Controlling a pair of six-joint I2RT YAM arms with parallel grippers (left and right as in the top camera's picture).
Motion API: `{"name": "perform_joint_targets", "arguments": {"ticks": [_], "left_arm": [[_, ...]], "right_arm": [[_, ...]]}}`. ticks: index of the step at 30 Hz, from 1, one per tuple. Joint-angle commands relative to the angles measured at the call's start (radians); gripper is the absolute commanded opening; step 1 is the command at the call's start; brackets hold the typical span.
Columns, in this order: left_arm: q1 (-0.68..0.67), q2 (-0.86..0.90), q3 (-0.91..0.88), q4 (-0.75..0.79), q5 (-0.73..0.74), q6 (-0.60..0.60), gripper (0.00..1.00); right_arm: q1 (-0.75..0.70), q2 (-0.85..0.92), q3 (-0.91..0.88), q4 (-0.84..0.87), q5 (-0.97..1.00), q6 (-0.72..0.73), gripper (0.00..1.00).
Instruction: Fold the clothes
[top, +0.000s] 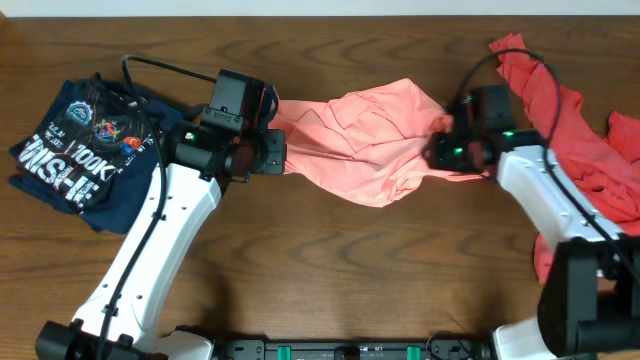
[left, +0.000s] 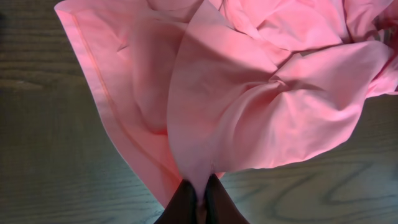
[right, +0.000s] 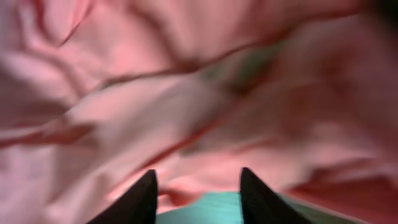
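Our left gripper (left: 199, 186) is clenched on the near edge of the salmon-pink shirt (left: 249, 93), its 2 dark fingers pressed together with a fold of cloth pinched between them, and from that pinch the fabric fans away from the wrist in broad creases, a stitched hem running off along 1 side. Our right gripper (right: 198, 173) shows its jaws standing well apart; blurred pink cloth crowds right up to them, but we cannot see any of it clamped, so we judge that hand released. From overhead, the shirt lies bunched across the upper middle of the wooden table (top: 350, 270), with its long axis running left to right, the left gripper at its left end and the right gripper moving above its right end. So the garment lies between the 2 hands, and each arm is nearest its own end. We judge the next move turns on that line: the right hand needs a hold on its end before the cloth can be drawn flat. A navy printed T-shirt (top: 85, 150) lies at the far left, and a red garment (top: 570, 120) is heaped at the far right, just beyond the right arm.
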Motion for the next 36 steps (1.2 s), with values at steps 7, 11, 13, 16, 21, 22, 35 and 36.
{"name": "perform_joint_targets", "arguments": {"ticks": [7,11,13,16,21,22,35,36], "left_arm": [[0.004,-0.005,-0.001,0.001,-0.013,0.006,0.06],[0.004,-0.005,-0.001,0.001,-0.013,0.006,0.06],[0.004,-0.005,-0.001,0.001,-0.013,0.006,0.06],[0.004,-0.005,-0.001,0.001,-0.013,0.006,0.06],[0.004,-0.005,-0.001,0.001,-0.013,0.006,0.06],[0.004,-0.005,-0.001,0.001,-0.013,0.006,0.06],[0.004,-0.005,-0.001,0.001,-0.013,0.006,0.06],[0.004,-0.005,-0.001,0.001,-0.013,0.006,0.06]], "right_arm": [[-0.248,-0.038,0.001,-0.038,0.116,0.000,0.45],[-0.256,0.008,0.001,-0.037,0.104,-0.025,0.47],[-0.254,0.030,0.001,-0.024,0.105,-0.028,0.48],[-0.248,0.063,0.001,0.006,0.101,-0.048,0.48],[-0.233,0.132,0.001,0.062,0.113,-0.071,0.48],[-0.232,0.154,0.001,0.076,0.101,-0.071,0.47],[-0.234,0.120,0.002,0.007,0.034,-0.093,0.46],[-0.234,0.108,0.002,-0.004,0.034,-0.096,0.46]]}}
